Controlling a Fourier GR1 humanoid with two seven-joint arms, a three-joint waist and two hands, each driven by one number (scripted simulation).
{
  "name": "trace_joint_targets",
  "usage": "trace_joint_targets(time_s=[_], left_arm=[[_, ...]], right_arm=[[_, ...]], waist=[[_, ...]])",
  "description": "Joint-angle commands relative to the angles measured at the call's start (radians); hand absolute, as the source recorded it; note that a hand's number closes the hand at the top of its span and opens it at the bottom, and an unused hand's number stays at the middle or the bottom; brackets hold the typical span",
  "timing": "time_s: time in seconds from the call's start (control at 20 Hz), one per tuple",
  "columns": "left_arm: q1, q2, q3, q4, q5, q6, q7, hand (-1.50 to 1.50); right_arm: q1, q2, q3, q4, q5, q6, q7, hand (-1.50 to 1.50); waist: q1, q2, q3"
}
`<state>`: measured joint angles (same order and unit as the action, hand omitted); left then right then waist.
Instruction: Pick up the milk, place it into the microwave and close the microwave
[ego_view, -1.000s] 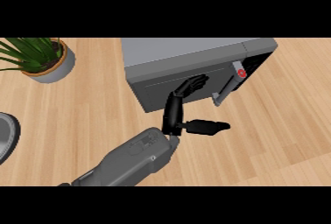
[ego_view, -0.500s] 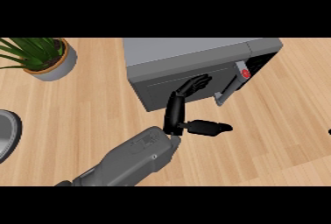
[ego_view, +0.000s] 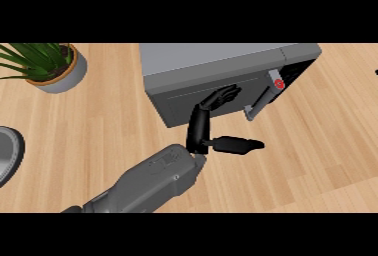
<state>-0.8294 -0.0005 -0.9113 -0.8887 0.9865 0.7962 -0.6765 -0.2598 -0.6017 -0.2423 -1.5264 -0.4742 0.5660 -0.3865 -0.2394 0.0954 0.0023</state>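
The grey microwave (ego_view: 214, 60) stands at the back of the counter. Its door (ego_view: 184, 102) is nearly closed, with a narrow dark gap left at the right. In that gap shows the milk (ego_view: 278, 84), a pale shape with a red round mark. My left hand (ego_view: 214, 102) comes up from the lower left. Its straight fingers lie against the door's front, left of the handle (ego_view: 255, 107), and its thumb (ego_view: 236, 145) sticks out to the right. It holds nothing. At the right edge only a black sliver of my right hand (ego_view: 376, 73) shows.
A potted plant (ego_view: 48, 67) stands at the back left. A grey round rim (ego_view: 7, 155) pokes in at the left edge. Wooden counter (ego_view: 317, 150) stretches in front of and to the right of the microwave.
The left hand stays pressed on the door and the gap looks about the same. The black sliver at the right edge came into view and has moved upward.
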Motion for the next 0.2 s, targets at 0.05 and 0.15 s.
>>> trace_joint_targets(time_s=[0.05, 0.15], left_arm=[[-0.073, 0.001, 0.084, 0.094, 0.045, 0.022, 0.007, -1.50], [-0.073, 0.001, 0.074, 0.095, 0.049, 0.022, -0.006, -1.50]], right_arm=[[-0.029, -0.016, -0.011, 0.056, -0.058, 0.039, 0.018, -1.50], [-0.043, -0.026, -0.018, 0.074, -0.068, 0.045, 0.024, -1.50]], waist=[[-0.005, 0.011, -0.002], [-0.008, 0.010, -0.002]])
